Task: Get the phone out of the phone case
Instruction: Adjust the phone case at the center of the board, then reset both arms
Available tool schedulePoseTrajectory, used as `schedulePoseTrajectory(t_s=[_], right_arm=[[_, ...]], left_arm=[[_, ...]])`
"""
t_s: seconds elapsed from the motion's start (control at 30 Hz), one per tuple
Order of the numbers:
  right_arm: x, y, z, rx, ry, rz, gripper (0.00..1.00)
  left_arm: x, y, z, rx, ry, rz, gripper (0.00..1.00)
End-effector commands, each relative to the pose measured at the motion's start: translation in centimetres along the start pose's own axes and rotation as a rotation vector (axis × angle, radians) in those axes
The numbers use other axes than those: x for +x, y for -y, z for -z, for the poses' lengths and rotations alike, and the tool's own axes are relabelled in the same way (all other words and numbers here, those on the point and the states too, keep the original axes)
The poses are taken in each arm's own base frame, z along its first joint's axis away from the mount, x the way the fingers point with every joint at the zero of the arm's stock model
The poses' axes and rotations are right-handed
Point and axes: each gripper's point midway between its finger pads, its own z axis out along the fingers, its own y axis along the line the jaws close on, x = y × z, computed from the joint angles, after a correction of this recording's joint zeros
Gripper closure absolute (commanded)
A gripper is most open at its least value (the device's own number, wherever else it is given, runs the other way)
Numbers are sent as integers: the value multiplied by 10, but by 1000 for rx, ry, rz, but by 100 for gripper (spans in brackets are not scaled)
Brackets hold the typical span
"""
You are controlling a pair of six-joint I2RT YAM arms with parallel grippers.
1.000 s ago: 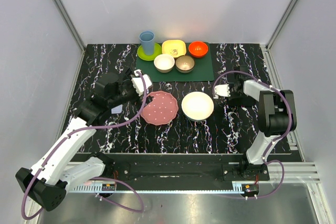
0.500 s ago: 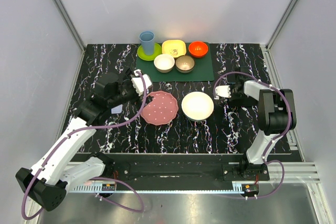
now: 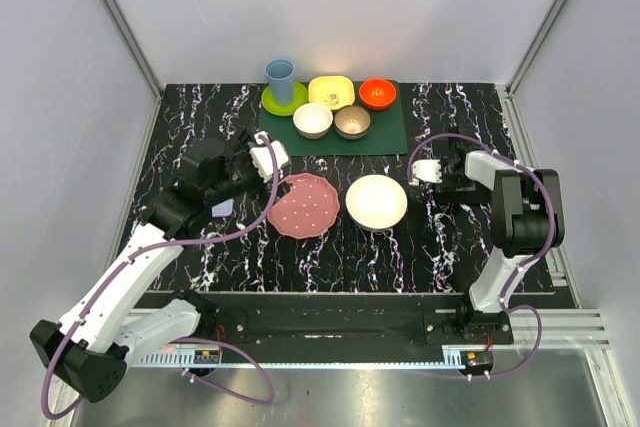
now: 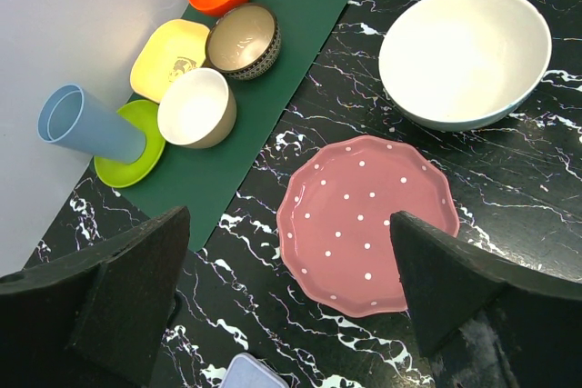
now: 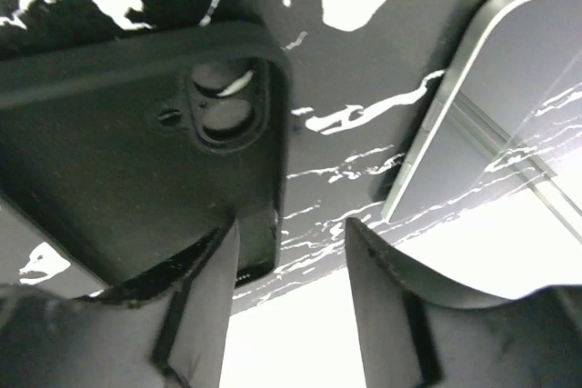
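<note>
Marbled black tabletop (image 3: 450,247): the phone (image 5: 509,106) lies bare beside the empty phone case (image 5: 136,152), apart from it, so the extraction looks complete. The right gripper (image 5: 291,252) hovers part-open over them, holding nothing; the left gripper (image 4: 286,233) gapes empty.

Black table top (image 3: 330,247) with white streaks like marble, plain pale grey back wall (image 3: 330,7), left wall (image 3: 50,147) and right wall (image 3: 600,97) the same, shiny metal posts (image 3: 120,22) in the back corners, soft glow of light (image 3: 335,67) low on the back wall, metal rail (image 3: 570,325) at the near edge.
</note>
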Motion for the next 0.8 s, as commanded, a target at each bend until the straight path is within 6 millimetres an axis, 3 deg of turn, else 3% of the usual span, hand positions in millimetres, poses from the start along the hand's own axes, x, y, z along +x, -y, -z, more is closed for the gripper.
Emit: schedulePoseTrajectory(t_s=[0.0, 0.27, 0.3, 0.33, 0.57, 0.77], right_arm=[[3, 21, 25, 43, 16, -97, 39], [-5, 47, 73, 152, 121, -268, 17], [-7, 48, 79, 165, 140, -317, 3], [-8, 52, 93, 196, 163, -342, 0], [-33, 51, 148, 279, 381, -627, 0], [-35, 50, 206, 423, 511, -854, 0]], left_arm=[[-21, -11, 4, -35, 68, -11, 1], [-23, -18, 10, -71, 64, -22, 1], [-23, -20, 11, -80, 64, -24, 1], [-22, -23, 12, -92, 60, -25, 1], [-8, -46, 23, -197, 8, -28, 1], [3, -58, 38, -210, 6, 69, 1]])
